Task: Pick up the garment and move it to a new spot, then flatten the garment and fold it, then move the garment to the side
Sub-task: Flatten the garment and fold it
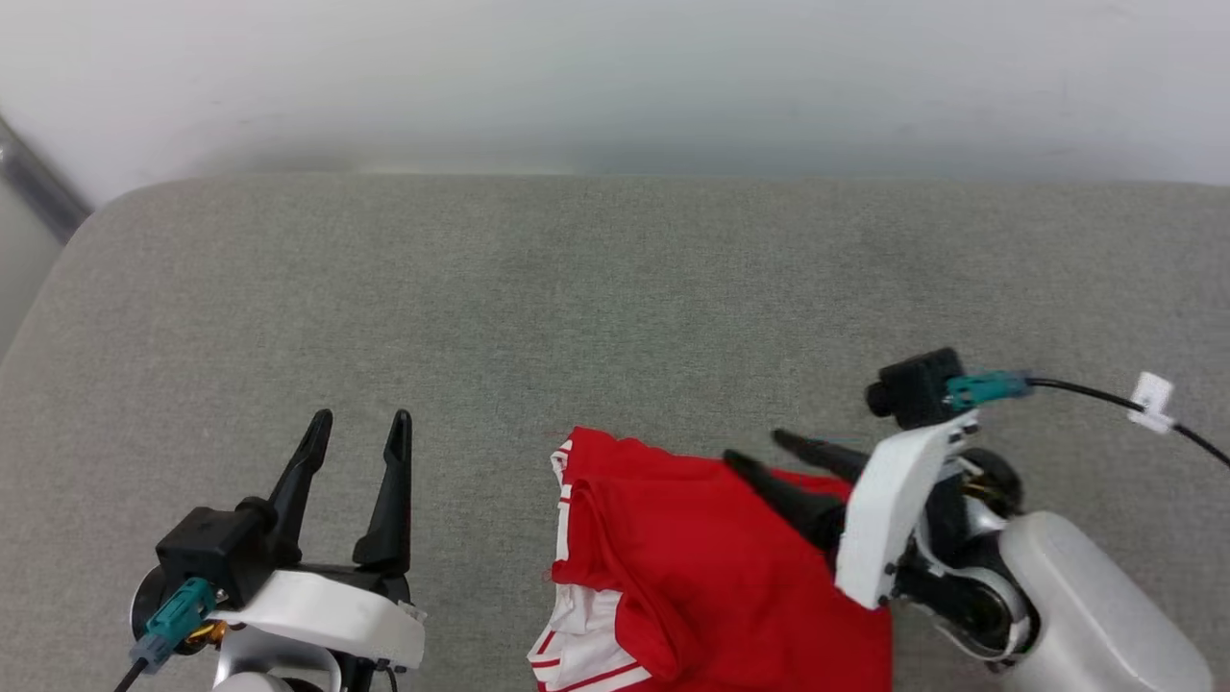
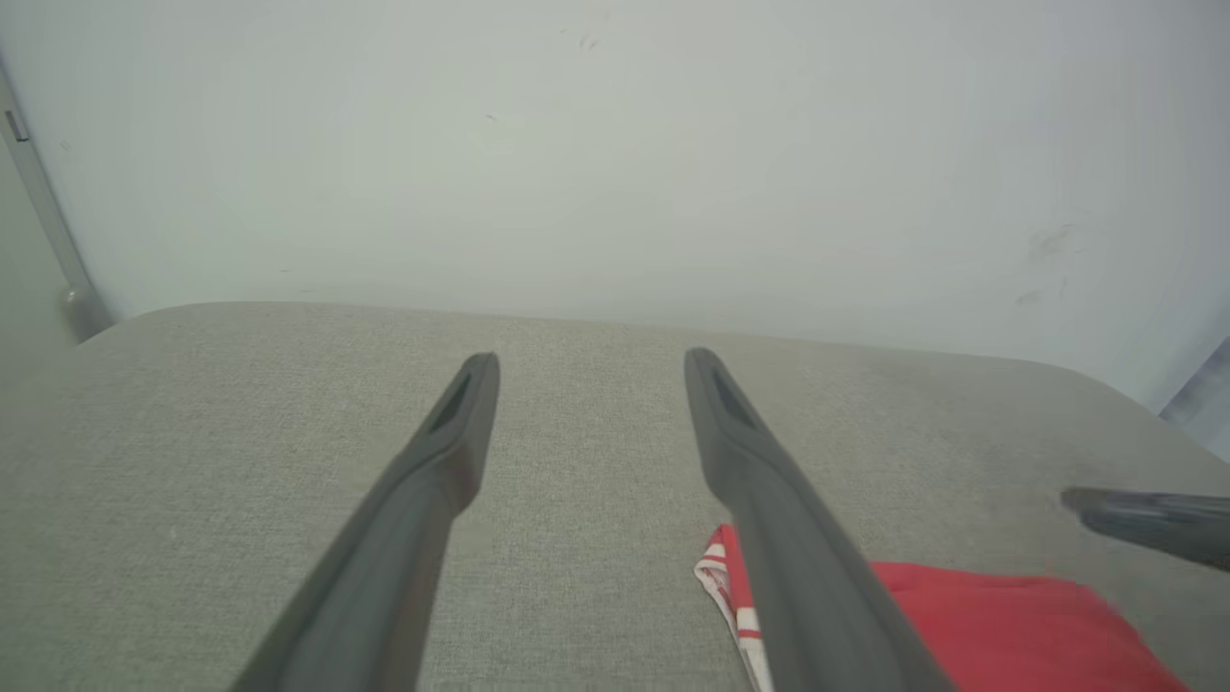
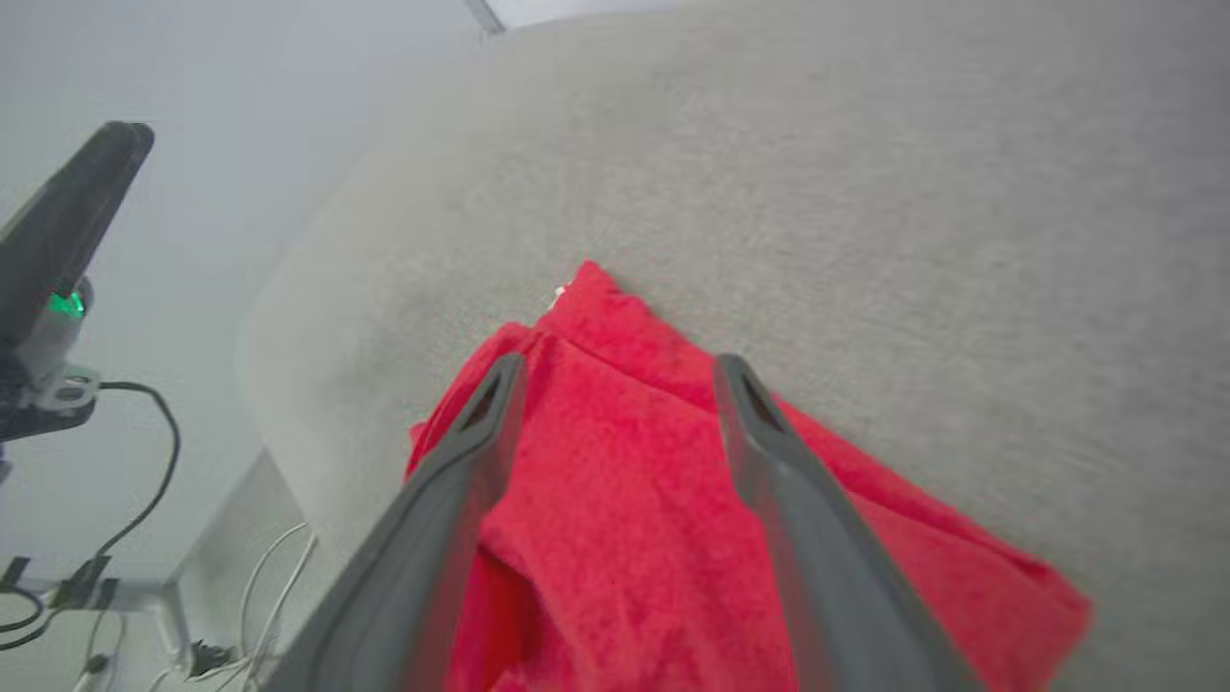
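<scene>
The garment point(image 1: 692, 567), a red shirt with white striped trim on its left edge, lies folded at the near middle of the grey cushioned surface point(image 1: 615, 288). My right gripper point(image 1: 759, 452) hovers just over the shirt's right part, fingers pointing left and spread open with nothing between them. Along those fingers the right wrist view looks down on the red cloth point(image 3: 625, 490), with the right gripper point(image 3: 615, 370) open above it. My left gripper point(image 1: 357, 421) stands open at the lower left, apart from the shirt. The shirt's striped corner point(image 2: 730, 586) lies beside the open left gripper point(image 2: 588, 363).
A pale wall point(image 1: 615, 77) rises behind the far edge of the cushion. The cushion's left corner is rounded, with a dark strip point(image 1: 38, 192) beyond it. Cables and a stand point(image 3: 86, 384) sit off the cushion's side. A black cable with a white tag point(image 1: 1151, 399) trails from my right wrist.
</scene>
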Robot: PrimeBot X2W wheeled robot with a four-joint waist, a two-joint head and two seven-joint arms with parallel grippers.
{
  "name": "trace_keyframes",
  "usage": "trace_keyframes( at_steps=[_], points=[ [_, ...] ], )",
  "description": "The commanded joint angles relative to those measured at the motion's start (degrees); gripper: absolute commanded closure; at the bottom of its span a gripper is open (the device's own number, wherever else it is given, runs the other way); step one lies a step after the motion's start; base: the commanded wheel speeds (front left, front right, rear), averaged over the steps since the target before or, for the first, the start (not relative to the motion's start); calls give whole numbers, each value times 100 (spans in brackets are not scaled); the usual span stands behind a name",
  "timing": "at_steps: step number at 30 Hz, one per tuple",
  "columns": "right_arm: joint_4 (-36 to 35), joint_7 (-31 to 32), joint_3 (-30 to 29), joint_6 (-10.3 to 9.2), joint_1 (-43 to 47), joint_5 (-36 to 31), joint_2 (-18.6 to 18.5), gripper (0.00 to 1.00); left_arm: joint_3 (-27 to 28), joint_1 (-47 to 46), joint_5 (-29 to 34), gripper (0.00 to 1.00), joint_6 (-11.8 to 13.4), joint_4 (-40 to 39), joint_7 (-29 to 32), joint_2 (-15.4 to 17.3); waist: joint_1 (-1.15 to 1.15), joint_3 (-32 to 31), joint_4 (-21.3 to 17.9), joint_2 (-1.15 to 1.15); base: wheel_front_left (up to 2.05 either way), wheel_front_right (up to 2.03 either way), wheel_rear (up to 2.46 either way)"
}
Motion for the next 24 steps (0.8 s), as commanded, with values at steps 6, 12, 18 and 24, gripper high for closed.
trace_keyframes(
  at_steps=[6,12,18,24],
  points=[
    [-82,-958,-1055,-2,544,-1672,-303,0,90,224,-28,0,107,71,-58,-4,0,-208,-306,0,0,0,0],
    [-533,-1610,-2440,-1,1254,-2725,-62,0,171,409,-89,0,157,183,-82,-12,0,-421,-527,0,0,0,0],
    [-1252,-1908,-3228,-1,1846,-3186,293,0,283,602,-58,0,321,345,-111,-38,0,-674,-641,0,0,0,0],
    [-2001,-1886,-3325,-1,2375,-3531,663,0,408,789,70,0,443,408,-126,60,0,-770,-633,0,0,0,0]
  ],
)
